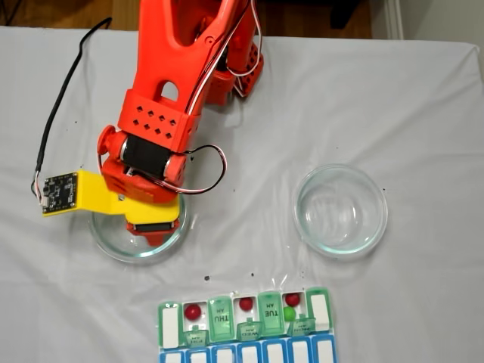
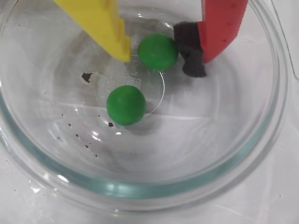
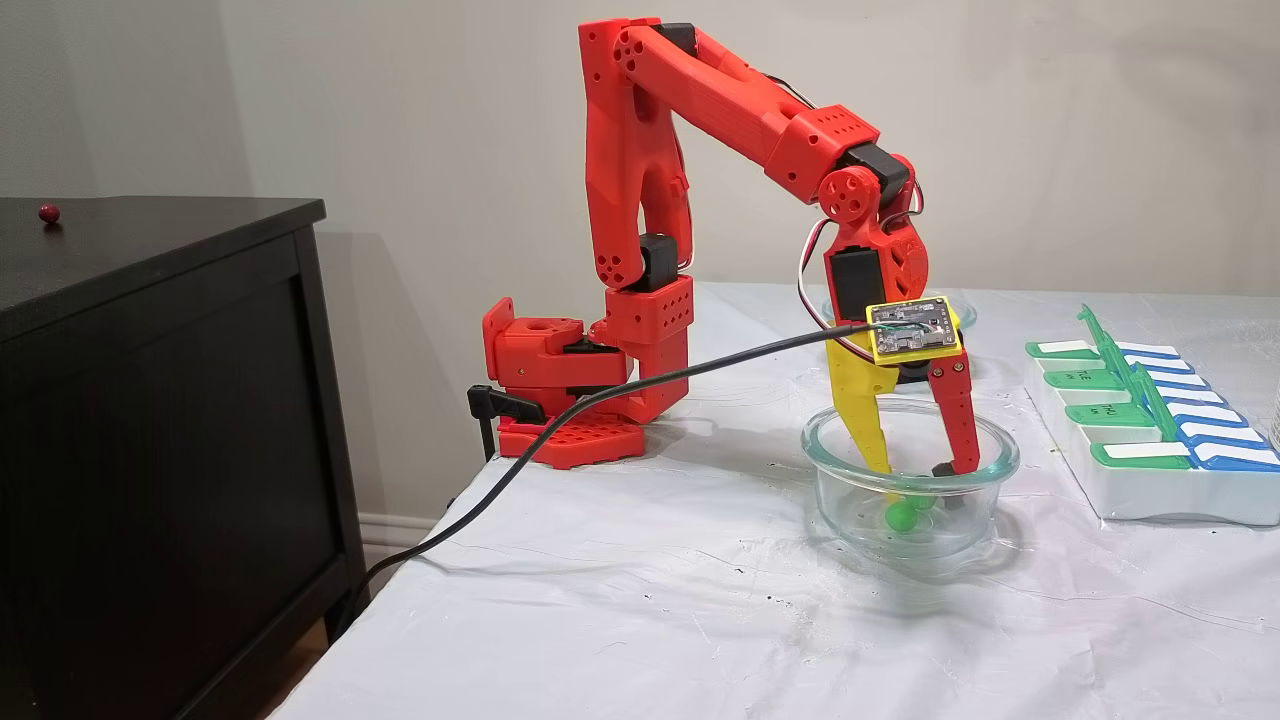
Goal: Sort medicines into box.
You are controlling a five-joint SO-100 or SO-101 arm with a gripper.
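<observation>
Two green medicines lie in a clear glass dish [image 2: 140, 191]. One [image 2: 158, 51] sits between my fingers, the other [image 2: 125, 104] lies loose nearer the dish's middle. My gripper [image 2: 161, 63] is open and lowered into the dish, its yellow finger [image 2: 112, 28] left of the ball and the red finger's black foam pad [image 2: 190, 51] right of it. In a fixed view the gripper [image 3: 922, 470] straddles the green balls [image 3: 902, 515]. The box [image 1: 318, 310] lies near the front edge, holding red balls [image 1: 193, 311] [image 1: 245, 304] [image 1: 293, 299] and a green one [image 1: 289, 312] in open compartments.
A second glass dish [image 1: 340, 209] stands empty to the right. My arm's base [image 3: 560, 400] sits at the table's far end, with a black cable [image 3: 600, 395] trailing off the edge. A black cabinet [image 3: 150, 420] beside the table bears a small red ball [image 3: 48, 212].
</observation>
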